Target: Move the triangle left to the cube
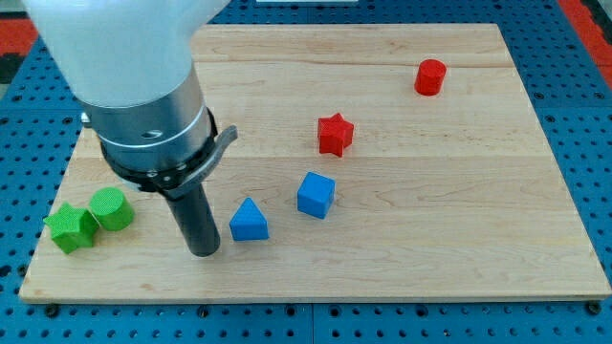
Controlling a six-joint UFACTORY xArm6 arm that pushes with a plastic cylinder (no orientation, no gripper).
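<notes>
1. Wooden surface [459, 229] on a blue pegboard, seen from above and slightly in front.
2. Blue triangle [249, 221] near the view's bottom, left of centre; blue cube [316, 195] just to its right and a little higher, with a narrow strip of bare wood between them.
3. Task progress, as a judgement: triangle already on the cube's left side and near it, not touching. Largely done, or at most a small nudge toward the cube left to close the gap.
4. No gripper on this arm, so nothing to open, close or hold; only a straight dark rod under a large grey and white housing at the view's upper left.
5. My tip [204, 252] resting on the wood just to the left of the triangle, very close; contact with the triangle not clear from this angle.
6. Placed for a push toward the view's right, which would carry the triangle toward the cube.
7. Elsewhere: red star [335, 134] above the cube, red cylinder [430, 76] toward the view's top right, green star [70, 227] and green cylinder [111, 208] touching each other at the view's far left.
</notes>
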